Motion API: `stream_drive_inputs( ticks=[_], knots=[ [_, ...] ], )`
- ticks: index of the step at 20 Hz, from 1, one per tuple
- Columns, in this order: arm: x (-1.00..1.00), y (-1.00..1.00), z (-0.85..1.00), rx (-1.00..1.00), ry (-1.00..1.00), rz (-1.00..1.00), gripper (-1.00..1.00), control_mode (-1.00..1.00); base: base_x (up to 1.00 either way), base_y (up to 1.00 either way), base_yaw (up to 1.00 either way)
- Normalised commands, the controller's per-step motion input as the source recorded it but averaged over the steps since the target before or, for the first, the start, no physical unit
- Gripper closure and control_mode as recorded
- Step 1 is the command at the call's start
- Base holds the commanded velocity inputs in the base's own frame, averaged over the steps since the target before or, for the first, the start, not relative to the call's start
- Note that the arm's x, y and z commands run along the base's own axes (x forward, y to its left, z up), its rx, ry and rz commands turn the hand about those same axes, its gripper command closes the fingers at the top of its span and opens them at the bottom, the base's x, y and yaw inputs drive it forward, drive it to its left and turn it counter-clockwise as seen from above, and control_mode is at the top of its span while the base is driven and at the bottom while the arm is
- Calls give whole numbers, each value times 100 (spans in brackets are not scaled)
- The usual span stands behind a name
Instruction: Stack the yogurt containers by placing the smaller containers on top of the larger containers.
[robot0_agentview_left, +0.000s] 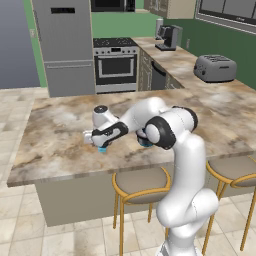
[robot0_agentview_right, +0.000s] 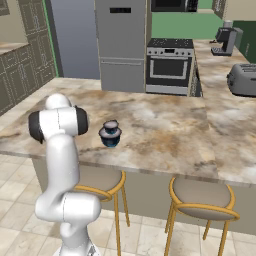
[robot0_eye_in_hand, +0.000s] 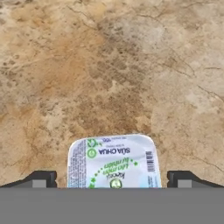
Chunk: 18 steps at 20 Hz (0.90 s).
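The tiny light-blue cup (robot0_eye_in_hand: 113, 162) with a white printed lid stands on the marble counter, right under my hand. My gripper (robot0_eye_in_hand: 111, 180) is open, with one dark fingertip (robot0_eye_in_hand: 41, 179) on each side of the cup and apart from it. In the left base view the gripper (robot0_agentview_left: 101, 143) hangs low over the cup (robot0_agentview_left: 103, 149), near the counter's front edge. To the right, the small dark-blue tub (robot0_agentview_right: 111, 124) sits on top of the wide dark-blue tub (robot0_agentview_right: 110, 139). My elbow hides most of that stack (robot0_agentview_left: 145, 142) in the left base view.
Two stools (robot0_agentview_left: 141, 183) (robot0_agentview_right: 203, 198) stand under the counter's front edge (robot0_agentview_right: 150, 170). A toaster (robot0_agentview_left: 215, 67) sits on the far right counter and a coffee machine (robot0_agentview_left: 168, 37) beyond it. The stove (robot0_agentview_left: 116, 65) and fridge (robot0_agentview_left: 64, 45) line the back wall.
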Motion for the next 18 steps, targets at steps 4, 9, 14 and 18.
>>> stream_drive_inputs(
  ticks=[4, 9, 14, 18],
  knots=[
    [7, 12, -21, 0, 0, 0, -100, -100, 0, 0, 0],
    [11, 4, -18, 0, 0, 0, -100, -100, 0, 0, 0],
    [10, 0, -15, 0, 0, 0, 100, -100, 0, 0, 0],
    [8, 0, -6, 0, 0, 0, 100, -100, 0, 0, 0]
  ],
)
